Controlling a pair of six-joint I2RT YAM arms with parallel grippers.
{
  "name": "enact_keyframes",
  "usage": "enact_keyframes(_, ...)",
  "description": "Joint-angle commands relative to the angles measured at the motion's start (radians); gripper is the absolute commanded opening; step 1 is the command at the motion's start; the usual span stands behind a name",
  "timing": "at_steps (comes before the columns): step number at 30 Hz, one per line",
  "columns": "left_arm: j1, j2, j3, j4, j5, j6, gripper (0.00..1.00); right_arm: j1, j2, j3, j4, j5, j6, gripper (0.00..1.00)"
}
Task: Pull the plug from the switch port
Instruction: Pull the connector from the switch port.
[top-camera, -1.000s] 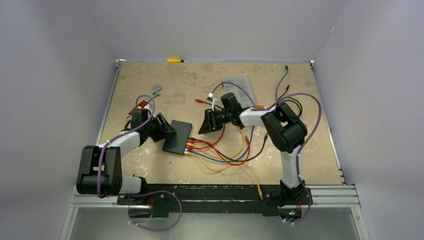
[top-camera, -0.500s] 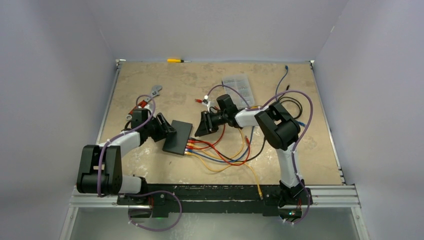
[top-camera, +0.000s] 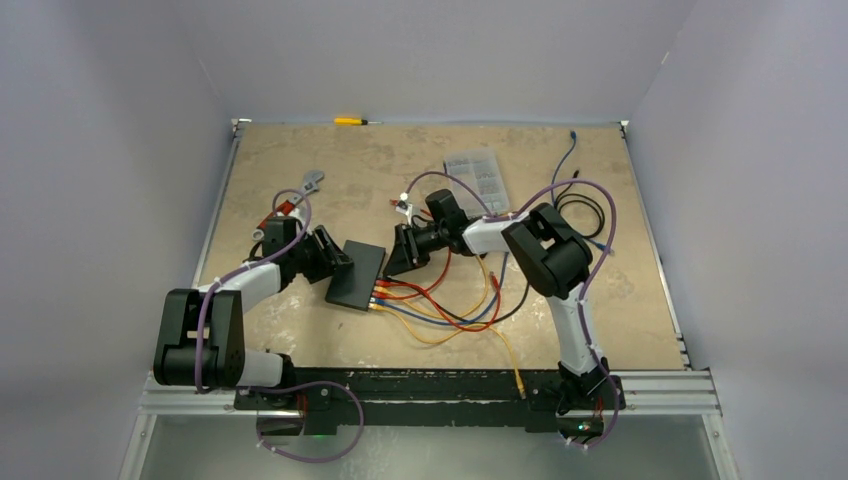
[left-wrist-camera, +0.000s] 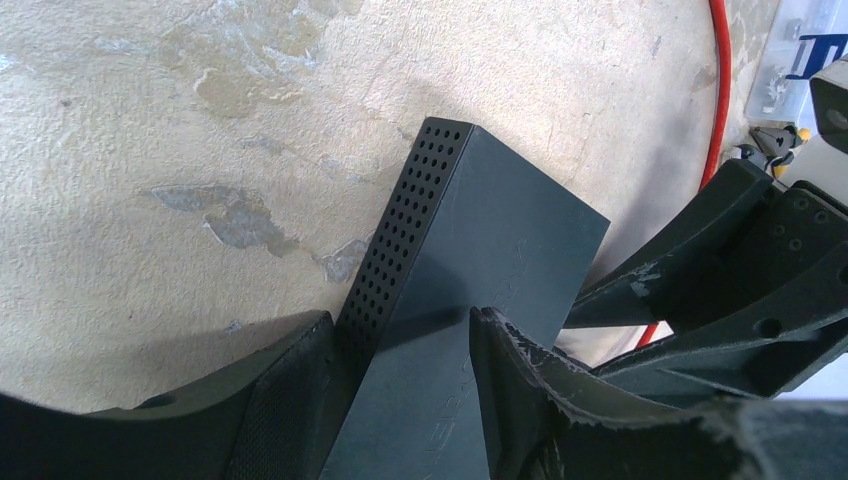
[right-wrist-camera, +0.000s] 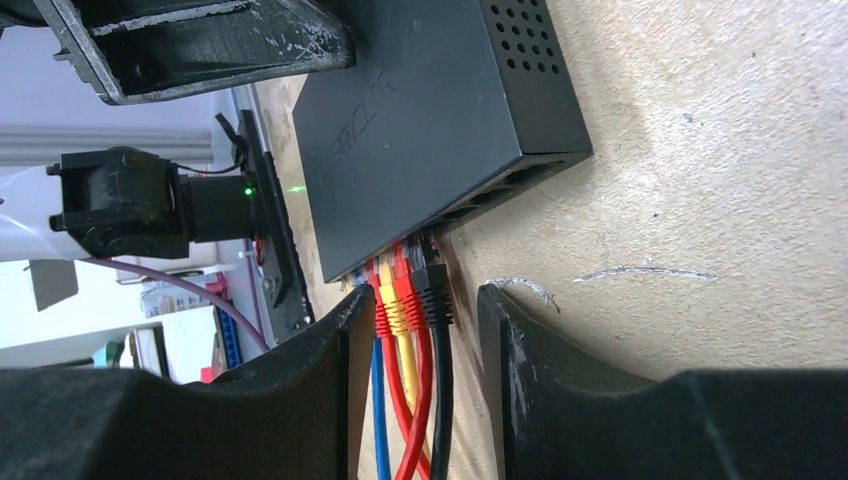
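Switch (top-camera: 356, 273): flat on the table (top-camera: 300, 170), left of centre, port edge turned toward the right arm. We see no shift in it over the last second.
Plugs: several are seated in the ports. The black plug (right-wrist-camera: 432, 290) is at the end of the row, with a red plug (right-wrist-camera: 407, 288) touching it. None is out yet.
Left tool (left-wrist-camera: 400, 335): part open over the switch at the end away from the ports, one finger against the perforated side and the other on the top face. Same pose as a second ago.
Right tool (right-wrist-camera: 422, 300): spread, with one finger on each side of the plug row. The black plug sits in the gap, not yet squeezed.
Change: the right arm has shifted slightly left at the switch's port edge.
Meaning: we judge the approach finished and the grasp still to come.
Next: close on the black plug and draw it straight out while the left tool braces.
Risk: the plugs sit tight together, so the fingers may catch the red plug too.
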Motion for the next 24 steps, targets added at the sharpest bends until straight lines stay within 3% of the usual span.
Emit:
enact_keyframes(1, -0.006, 0.039, -0.032, -0.085, -0.018, 0.005, 0.53, 0.009, -0.010, 0.003, -0.070, 0.063, -0.032, 0.48)
enact_keyframes(8, -0.006, 0.039, -0.033, -0.085, -0.019, 0.006, 0.53, 0.009, -0.060, -0.026, -0.149, 0.102, -0.079, 0.53)
enact_keyframes(18, -0.006, 0.040, -0.034, -0.080, -0.016, 0.004, 0.53, 0.002, -0.113, -0.088, -0.163, 0.103, -0.089, 0.52)
enact_keyframes(24, -0.006, 0.041, -0.036, -0.077, -0.015, 0.006, 0.53, 0.012, -0.068, -0.053, -0.135, 0.073, -0.078, 0.50)
